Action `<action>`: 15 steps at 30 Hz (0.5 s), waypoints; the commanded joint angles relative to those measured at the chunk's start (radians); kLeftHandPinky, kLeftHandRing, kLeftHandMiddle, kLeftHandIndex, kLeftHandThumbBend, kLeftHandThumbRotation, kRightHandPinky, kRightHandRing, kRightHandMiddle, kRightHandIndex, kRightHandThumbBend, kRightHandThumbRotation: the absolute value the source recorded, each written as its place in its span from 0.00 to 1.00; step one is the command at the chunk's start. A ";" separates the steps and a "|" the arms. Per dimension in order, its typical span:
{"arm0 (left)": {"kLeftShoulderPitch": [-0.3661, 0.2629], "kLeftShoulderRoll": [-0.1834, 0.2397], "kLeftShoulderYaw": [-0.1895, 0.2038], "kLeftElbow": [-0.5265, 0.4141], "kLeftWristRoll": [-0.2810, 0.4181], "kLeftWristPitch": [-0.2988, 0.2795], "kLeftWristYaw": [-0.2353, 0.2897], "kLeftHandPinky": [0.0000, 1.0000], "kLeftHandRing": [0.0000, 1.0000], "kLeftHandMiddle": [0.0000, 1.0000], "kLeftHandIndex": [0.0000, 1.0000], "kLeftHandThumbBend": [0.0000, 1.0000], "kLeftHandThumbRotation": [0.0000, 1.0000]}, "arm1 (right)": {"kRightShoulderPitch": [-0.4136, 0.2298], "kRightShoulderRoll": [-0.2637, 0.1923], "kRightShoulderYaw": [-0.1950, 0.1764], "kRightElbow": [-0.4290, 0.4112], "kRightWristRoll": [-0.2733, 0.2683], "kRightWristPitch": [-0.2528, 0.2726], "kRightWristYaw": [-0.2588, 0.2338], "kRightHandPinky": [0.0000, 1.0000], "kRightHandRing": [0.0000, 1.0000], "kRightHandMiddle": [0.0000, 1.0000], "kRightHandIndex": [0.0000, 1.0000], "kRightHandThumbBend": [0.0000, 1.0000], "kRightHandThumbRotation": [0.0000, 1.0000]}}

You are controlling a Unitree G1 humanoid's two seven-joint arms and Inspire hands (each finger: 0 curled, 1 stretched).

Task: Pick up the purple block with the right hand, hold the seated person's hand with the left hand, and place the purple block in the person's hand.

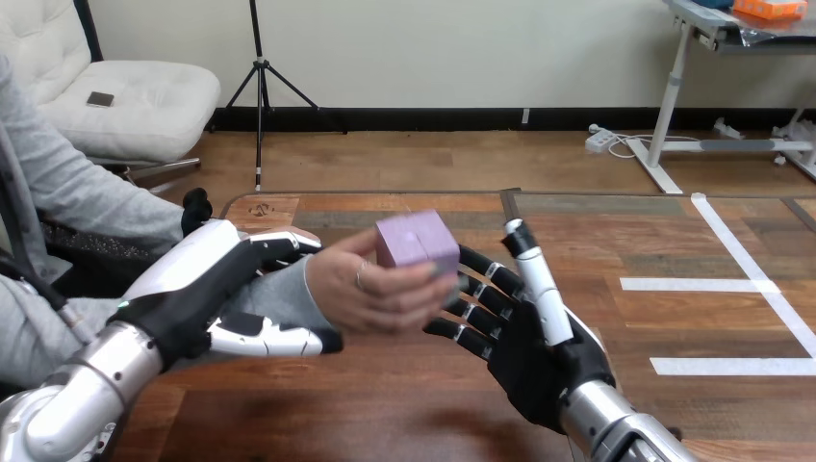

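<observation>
One block [417, 241]: purple, in the person's hand [370, 289].
Left hand [192, 289]: open, by the person's wrist [287, 296].
Right hand [515, 342]: fingers spread, just beside the block.

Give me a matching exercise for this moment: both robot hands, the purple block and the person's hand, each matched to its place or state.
Things:
1. left hand
2. right hand
3. purple block
4. person's hand

States:
A. open, fingers spread, right of the block
B. held up in the person's fingers
C. fingers and thumb open by the person's wrist
D. between both robot hands, holding the block

Pairs: 1-C, 2-A, 3-B, 4-D
</observation>
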 commanded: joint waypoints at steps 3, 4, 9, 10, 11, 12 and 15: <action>0.014 -0.004 0.050 -0.063 -0.079 -0.016 -0.008 0.63 0.73 0.76 0.76 0.99 0.73 | -0.022 -0.037 -0.008 -0.010 -0.023 -0.047 0.053 0.58 0.67 0.71 0.73 0.86 0.76; 0.017 -0.005 0.052 -0.064 -0.084 -0.017 -0.009 0.62 0.73 0.76 0.76 0.99 0.73 | -0.021 -0.040 -0.008 -0.009 -0.027 -0.049 0.057 0.59 0.68 0.71 0.73 0.86 0.78; 0.045 -0.020 0.070 -0.060 -0.140 -0.044 -0.008 0.60 0.72 0.74 0.76 1.00 0.74 | -0.020 -0.064 -0.021 0.005 -0.022 -0.051 0.093 0.66 0.73 0.75 0.77 0.90 0.84; 0.048 -0.021 0.072 -0.058 -0.146 -0.048 -0.007 0.60 0.72 0.74 0.76 1.00 0.74 | -0.021 -0.068 -0.023 0.008 -0.021 -0.051 0.100 0.68 0.74 0.76 0.78 0.90 0.85; 0.053 -0.023 0.074 -0.056 -0.153 -0.056 -0.005 0.59 0.72 0.74 0.76 1.00 0.74 | -0.021 -0.074 -0.026 0.012 -0.018 -0.051 0.114 0.69 0.75 0.77 0.79 0.91 0.86; 0.056 -0.024 0.076 -0.055 -0.156 -0.061 -0.004 0.59 0.71 0.74 0.76 1.00 0.74 | -0.022 -0.078 -0.027 0.015 -0.017 -0.051 0.122 0.71 0.76 0.78 0.80 0.91 0.88; 0.066 -0.028 0.081 -0.044 -0.166 -0.090 0.002 0.59 0.71 0.73 0.75 1.00 0.75 | -0.022 -0.092 -0.036 0.024 -0.011 -0.050 0.145 0.75 0.80 0.81 0.82 0.93 0.91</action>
